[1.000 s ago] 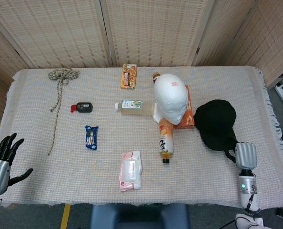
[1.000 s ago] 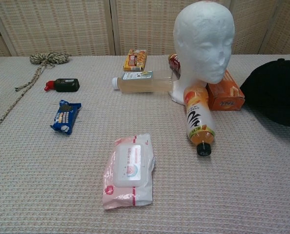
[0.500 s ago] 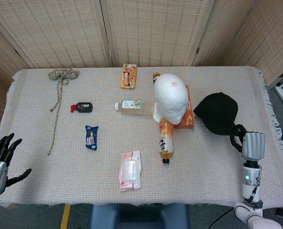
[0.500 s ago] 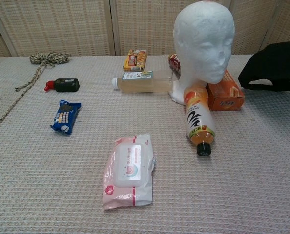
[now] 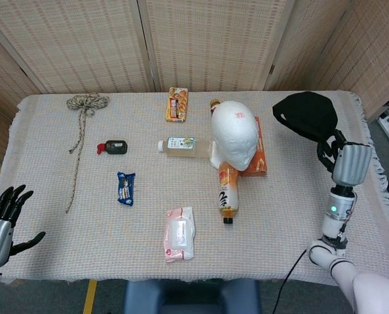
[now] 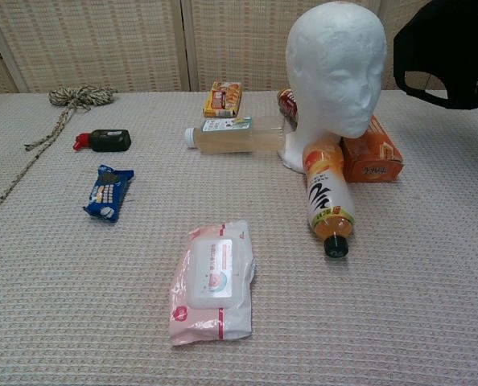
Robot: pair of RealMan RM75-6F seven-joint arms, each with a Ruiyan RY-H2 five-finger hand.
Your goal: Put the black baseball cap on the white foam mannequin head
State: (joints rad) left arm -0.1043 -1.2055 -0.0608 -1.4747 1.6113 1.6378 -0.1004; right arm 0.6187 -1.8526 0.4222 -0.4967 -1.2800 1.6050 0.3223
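The white foam mannequin head [image 5: 235,134] [image 6: 336,68] stands upright right of the table's middle. My right hand [image 5: 342,157] grips the black baseball cap [image 5: 306,114] [image 6: 451,50] by its brim and holds it in the air, to the right of the mannequin head and about level with its top. The cap hangs clear of the table with its hollow side showing in the chest view. My left hand [image 5: 1,216] hovers at the near left corner, fingers spread, holding nothing.
An orange drink bottle [image 5: 227,191] lies in front of the mannequin head, an orange box [image 5: 259,157] to its right, a clear bottle [image 5: 181,146] to its left. A wipes pack [image 5: 179,233], blue packet [image 5: 126,188], snack box [image 5: 177,104] and rope [image 5: 83,111] lie further left.
My right hand has lifted the cap off the table and carried it up and toward the far side. The left hand has barely moved.
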